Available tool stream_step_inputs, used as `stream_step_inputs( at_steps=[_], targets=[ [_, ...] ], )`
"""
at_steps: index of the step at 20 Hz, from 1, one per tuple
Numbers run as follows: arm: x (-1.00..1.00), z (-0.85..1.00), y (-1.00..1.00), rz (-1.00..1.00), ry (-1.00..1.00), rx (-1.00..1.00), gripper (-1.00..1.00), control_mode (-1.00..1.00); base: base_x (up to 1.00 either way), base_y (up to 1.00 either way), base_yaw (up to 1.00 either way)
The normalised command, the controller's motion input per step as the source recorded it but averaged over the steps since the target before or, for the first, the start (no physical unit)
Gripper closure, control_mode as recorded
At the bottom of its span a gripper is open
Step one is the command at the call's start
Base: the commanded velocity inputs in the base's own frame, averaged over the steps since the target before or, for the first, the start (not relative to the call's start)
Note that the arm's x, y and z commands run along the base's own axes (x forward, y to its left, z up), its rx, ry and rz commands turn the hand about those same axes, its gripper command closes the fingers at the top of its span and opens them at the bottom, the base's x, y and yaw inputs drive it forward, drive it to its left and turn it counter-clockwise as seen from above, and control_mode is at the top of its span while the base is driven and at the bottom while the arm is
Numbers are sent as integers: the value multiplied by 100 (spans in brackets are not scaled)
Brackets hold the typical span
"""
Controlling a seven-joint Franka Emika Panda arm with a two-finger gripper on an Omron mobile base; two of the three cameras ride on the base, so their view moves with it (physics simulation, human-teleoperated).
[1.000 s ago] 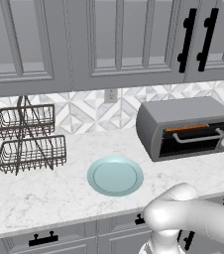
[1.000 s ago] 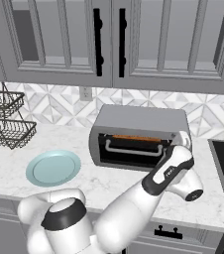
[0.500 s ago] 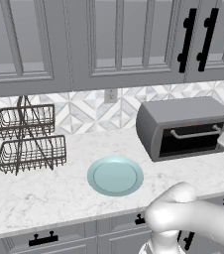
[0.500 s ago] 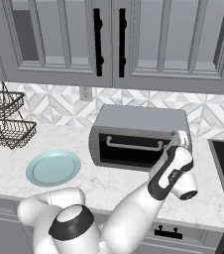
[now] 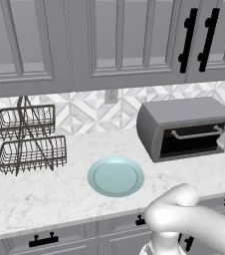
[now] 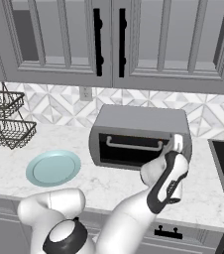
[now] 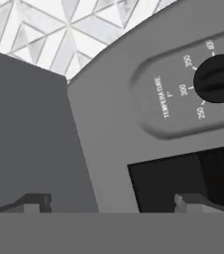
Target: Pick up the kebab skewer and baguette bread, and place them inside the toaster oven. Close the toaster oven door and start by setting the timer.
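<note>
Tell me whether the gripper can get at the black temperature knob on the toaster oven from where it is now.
Probably yes. The open gripper sits right at the control strip of the grey toaster oven, and the hand view shows the round black temperature knob close ahead with nothing between, though off to one side, so a small shift is needed.

The temperature knob (image 7: 218,78) is cut off at the edge.

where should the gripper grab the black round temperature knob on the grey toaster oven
Pinch the black round temperature knob across its raised bar, coming straight at the grey toaster oven front. The bar offers two flat sides for the open gripper to turn.
</note>
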Motion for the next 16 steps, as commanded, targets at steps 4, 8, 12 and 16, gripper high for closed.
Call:
stream_step_inputs(
  at_steps=[4, 8, 12, 16],
  targets=[
    [-96, 12, -45, -5, 0, 0, -100, -100, 0, 0, 0],
    [-100, 1, -64, 0, 0, 0, -100, -100, 0, 0, 0],
    [-100, 1, -62, 2, 0, -10, -100, -100, 0, 0, 0],
    [-55, -38, -2, 0, 0, -48, -100, -100, 0, 0, 0]
  ],
)
